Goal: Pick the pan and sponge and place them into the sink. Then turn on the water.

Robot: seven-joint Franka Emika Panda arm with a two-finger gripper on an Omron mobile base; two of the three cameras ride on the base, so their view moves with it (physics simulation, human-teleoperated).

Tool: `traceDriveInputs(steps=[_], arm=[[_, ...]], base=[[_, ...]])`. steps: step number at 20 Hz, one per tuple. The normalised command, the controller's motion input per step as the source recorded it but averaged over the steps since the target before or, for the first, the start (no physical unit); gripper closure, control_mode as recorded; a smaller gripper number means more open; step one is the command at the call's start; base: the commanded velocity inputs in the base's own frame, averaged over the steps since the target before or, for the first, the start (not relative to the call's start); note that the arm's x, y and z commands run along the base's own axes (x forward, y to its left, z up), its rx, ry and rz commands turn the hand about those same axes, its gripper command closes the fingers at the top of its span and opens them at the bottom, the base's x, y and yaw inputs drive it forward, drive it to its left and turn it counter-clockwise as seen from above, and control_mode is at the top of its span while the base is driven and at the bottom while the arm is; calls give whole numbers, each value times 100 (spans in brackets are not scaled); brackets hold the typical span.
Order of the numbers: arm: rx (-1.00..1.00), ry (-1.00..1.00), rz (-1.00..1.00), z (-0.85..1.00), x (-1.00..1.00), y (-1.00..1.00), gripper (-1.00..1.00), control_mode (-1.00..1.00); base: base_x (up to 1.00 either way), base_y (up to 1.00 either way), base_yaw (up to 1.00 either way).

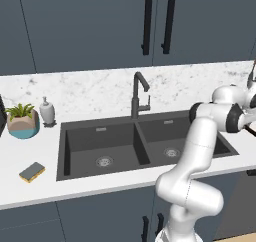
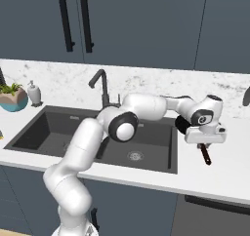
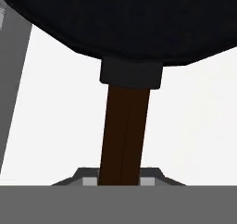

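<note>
While dark cabinets [image 1: 90, 21] back the marble counter [image 2: 215, 181], claw [image 2: 205, 149] seemingly clamped on pan [image 3: 139, 19] handle, right of sink [image 1: 115, 146].

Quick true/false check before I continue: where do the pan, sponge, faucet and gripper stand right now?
1. The gripper is shut on the pan handle. True.
2. The sponge already lies in the sink. False: it sits on the counter left of the sink.
3. Water runs from the faucet. False: no stream shows.
4. Both basins hold nothing but their drains. True.
5. The pan is right of the sink. True.
</note>
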Motion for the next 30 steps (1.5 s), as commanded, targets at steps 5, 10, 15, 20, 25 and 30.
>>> traceDriveInputs(steps=[5, 10, 15, 20, 25, 30], arm=[[0, 0, 2, 19, -9, 66, 100, -100], [0, 0, 1, 2, -17, 71, 100, -100], [0, -4, 1, 0, -24, 62, 100, -100], [0, -8, 0, 0, -28, 57, 100, -100], [-5, -3, 2, 0, -17, 64, 100, -100], [-11, 0, 5, 0, -2, 55, 100, -100]], base=[[0, 0, 0], [0, 0, 0], [0, 0, 0], [0, 0, 0], [0, 0, 0], [0, 0, 0]])
